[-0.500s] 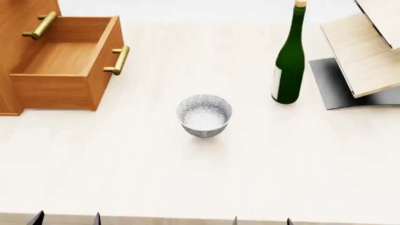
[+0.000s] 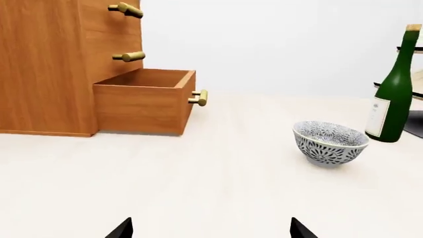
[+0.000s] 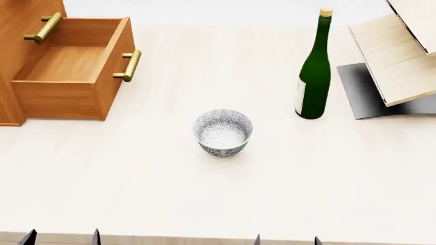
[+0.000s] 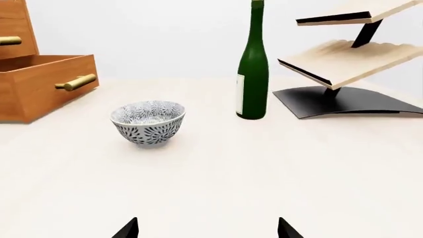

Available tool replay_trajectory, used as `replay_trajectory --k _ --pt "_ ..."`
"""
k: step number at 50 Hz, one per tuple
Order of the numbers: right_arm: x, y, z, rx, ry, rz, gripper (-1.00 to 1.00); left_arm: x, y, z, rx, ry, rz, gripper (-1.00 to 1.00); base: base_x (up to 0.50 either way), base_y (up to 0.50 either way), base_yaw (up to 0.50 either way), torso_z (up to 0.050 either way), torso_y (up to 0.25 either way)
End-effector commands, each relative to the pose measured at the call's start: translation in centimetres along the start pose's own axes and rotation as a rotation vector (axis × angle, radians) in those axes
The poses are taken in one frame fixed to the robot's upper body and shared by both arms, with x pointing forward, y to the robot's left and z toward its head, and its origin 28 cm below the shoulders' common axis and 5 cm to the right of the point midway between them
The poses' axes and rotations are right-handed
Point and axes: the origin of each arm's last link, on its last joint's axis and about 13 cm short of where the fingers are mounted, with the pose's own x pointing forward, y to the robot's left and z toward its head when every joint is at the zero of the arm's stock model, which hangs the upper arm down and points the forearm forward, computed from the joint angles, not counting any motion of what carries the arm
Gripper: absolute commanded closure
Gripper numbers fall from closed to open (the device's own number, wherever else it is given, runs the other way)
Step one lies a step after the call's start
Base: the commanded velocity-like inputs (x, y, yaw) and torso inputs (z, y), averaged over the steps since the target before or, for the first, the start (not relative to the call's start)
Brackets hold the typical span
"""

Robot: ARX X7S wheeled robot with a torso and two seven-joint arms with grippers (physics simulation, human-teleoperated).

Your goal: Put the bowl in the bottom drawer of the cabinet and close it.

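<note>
The patterned bowl (image 3: 223, 131) (image 2: 329, 142) (image 4: 148, 122) stands upright on the pale table, alone near its middle. At the far left the honey-brown cabinet (image 3: 14, 30) (image 2: 39, 64) has its bottom drawer (image 3: 68, 64) (image 2: 148, 99) (image 4: 39, 82) pulled out, with nothing in it. My left gripper (image 3: 61, 239) (image 2: 210, 229) is open at the near table edge, only its dark fingertips showing. My right gripper (image 3: 286, 240) (image 4: 207, 229) is likewise open there. Both are well short of the bowl and hold nothing.
A tall green bottle (image 3: 313, 71) (image 4: 252, 64) (image 2: 395, 91) stands right of the bowl. A pale slanted wooden rack (image 3: 398, 56) (image 4: 343, 59) on a dark base is at the far right. Brass handles (image 3: 129, 65) stick out from the drawers.
The head view has not shifted, but bowl and bottle sit a little lower in it. The left fingertips have moved a bit to the left along the near edge.
</note>
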Motion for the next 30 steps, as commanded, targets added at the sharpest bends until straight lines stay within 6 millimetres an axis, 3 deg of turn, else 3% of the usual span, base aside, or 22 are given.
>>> replay_trajectory --k 1,5,9,15,24,30 --pt "-0.1 -0.3 2.8 0.084 0.039 0.001 -1.00 -3.8 0.2 2.9 -0.026 -0.068 0.000 -1.00 0.00 0.00 0.00 0.000 0.000" --pt "-0.2 -0.6 6.1 0.066 0.008 0.011 -1.00 -5.7 0.4 3.0 -0.005 -0.081 0.001 -1.00 0.00 0.00 0.00 0.000 0.000" --pt "-0.7 -0.7 10.7 0.034 -0.024 0.056 -1.00 -7.6 0.7 2.9 0.000 -0.083 0.012 -1.00 0.00 0.00 0.00 0.000 0.000" --pt "-1.9 -0.7 15.9 0.040 -0.109 0.088 -1.00 -8.9 0.9 2.1 0.000 -0.067 0.031 -1.00 0.00 0.00 0.00 0.000 0.000" --pt "-3.0 -0.7 20.6 0.055 -0.218 0.119 -1.00 -9.0 1.1 1.5 -0.023 -0.055 0.033 -1.00 0.00 0.00 0.00 0.000 0.000" --pt "-2.9 -0.6 21.5 0.040 -0.234 0.124 -1.00 -9.1 1.0 1.4 -0.025 -0.055 0.027 -1.00 0.00 0.00 0.00 0.000 0.000"
